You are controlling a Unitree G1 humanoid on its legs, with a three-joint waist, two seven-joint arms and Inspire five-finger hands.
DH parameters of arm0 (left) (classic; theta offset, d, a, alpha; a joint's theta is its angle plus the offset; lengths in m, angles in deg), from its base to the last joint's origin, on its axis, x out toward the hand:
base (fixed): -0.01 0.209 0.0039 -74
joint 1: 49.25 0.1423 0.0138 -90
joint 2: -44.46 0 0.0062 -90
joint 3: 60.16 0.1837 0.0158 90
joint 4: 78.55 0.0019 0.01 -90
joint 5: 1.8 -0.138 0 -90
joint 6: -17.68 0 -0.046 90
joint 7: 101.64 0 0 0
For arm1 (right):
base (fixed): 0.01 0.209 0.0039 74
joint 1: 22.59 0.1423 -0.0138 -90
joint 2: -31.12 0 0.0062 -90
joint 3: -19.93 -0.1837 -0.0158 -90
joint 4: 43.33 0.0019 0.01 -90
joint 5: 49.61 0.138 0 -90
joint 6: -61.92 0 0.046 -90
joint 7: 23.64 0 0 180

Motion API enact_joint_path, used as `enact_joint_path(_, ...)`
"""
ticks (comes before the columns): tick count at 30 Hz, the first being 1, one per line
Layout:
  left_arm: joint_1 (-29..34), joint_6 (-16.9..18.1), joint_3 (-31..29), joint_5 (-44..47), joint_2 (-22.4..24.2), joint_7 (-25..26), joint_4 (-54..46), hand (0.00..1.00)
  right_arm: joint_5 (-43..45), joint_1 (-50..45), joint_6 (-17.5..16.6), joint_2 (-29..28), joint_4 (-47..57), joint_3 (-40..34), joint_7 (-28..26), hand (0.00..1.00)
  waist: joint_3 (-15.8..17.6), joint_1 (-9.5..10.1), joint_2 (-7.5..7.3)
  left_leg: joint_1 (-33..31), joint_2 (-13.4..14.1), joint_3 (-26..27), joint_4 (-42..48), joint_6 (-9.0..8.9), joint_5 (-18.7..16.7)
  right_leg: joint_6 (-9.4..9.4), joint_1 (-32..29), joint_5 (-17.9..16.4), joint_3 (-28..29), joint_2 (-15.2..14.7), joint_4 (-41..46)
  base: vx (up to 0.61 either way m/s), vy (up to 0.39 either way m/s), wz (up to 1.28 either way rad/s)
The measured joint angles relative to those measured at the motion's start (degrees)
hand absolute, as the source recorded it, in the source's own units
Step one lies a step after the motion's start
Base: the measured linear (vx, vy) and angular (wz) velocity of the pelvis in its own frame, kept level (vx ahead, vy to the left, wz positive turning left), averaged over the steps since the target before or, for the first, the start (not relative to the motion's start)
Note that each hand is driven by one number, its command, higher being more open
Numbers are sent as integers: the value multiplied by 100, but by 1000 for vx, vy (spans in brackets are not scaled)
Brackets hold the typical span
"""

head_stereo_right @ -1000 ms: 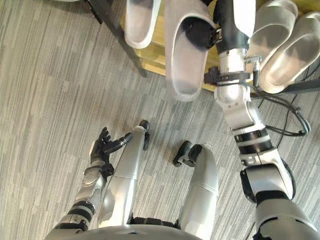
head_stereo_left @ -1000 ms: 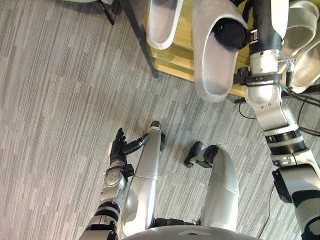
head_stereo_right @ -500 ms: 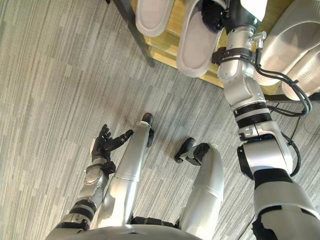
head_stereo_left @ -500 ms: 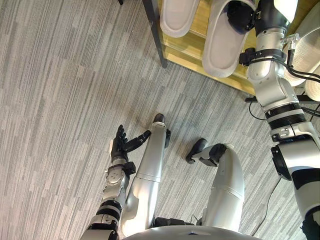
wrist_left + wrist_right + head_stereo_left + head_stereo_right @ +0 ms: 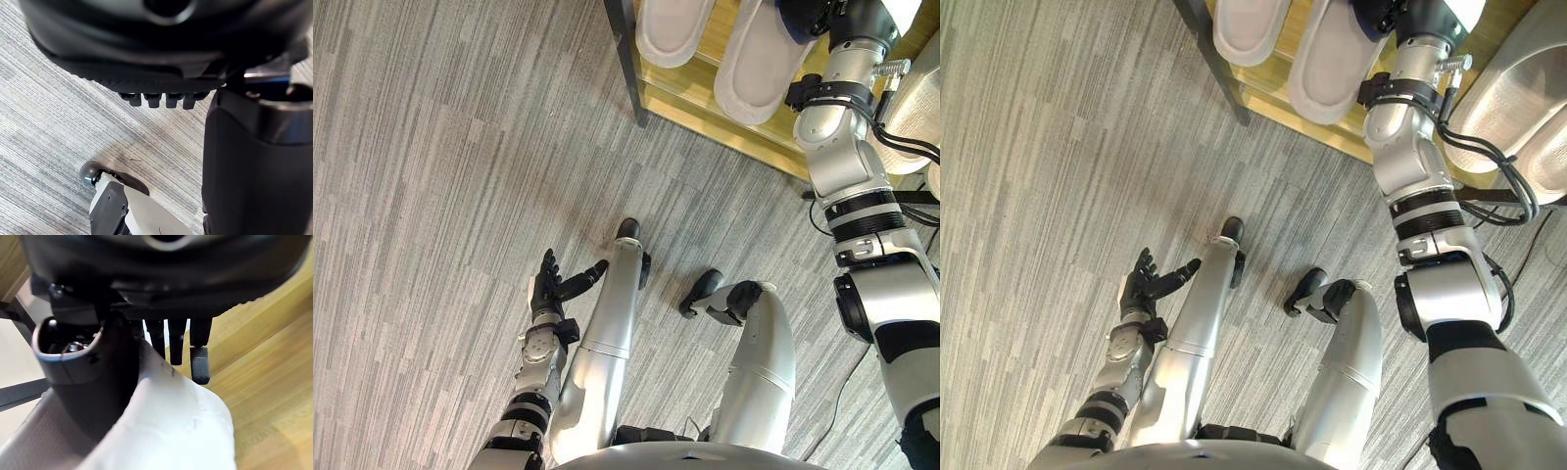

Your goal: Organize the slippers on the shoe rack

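Right hand [image 5: 811, 14] at the shoe rack [image 5: 705, 113], over its wooden shelf, well along from the rack's dark post [image 5: 628, 59]. Thumb [image 5: 83, 387] sits inside the held slipper [image 5: 759, 69], fingers [image 5: 199, 363] outside the upper: a pinch on the upper alone. Can't tell if the sole rests on the shelf.

Left hand [image 5: 546, 287] low over the floor [image 5: 431, 196], well away from the rack, fingers loosely spread, holding nothing.

Risks, as I judge them:
- Heel end is close to the rack's front edge. Let go here and the slipper may tip off onto the floor.
- Grip is on the soft upper, so the slipper can twist and land skewed.
- Neighbour slipper [image 5: 671, 29] lies just beside it, on the post side. A sideways drift could shove it out of line.

Count:
- Slippers: 4. The held 1, its neighbour, and 2 more farther from the post [image 5: 1508, 88] [image 5: 1542, 157].
- Racks: 1.
- Hands: 2.
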Motion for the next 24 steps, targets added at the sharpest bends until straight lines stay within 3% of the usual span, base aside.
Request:
enact_joint_path(7,0,-74,0,-23,-5,-2,77,100,45,-61,36,-187,242,-381,65,100,-3,-24,2,126,2,11,-62,-8,17,-1,100,0,7,-1,-29,41,1,0)
enact_joint_path(24,4,-154,-12,-73,-23,56,231,100,40,-833,123,-379,730,-389,-19,100,-23,-53,11,354,125,55,-166,-14,21,-11,261,5,31,111,-127,34,-4,-3)
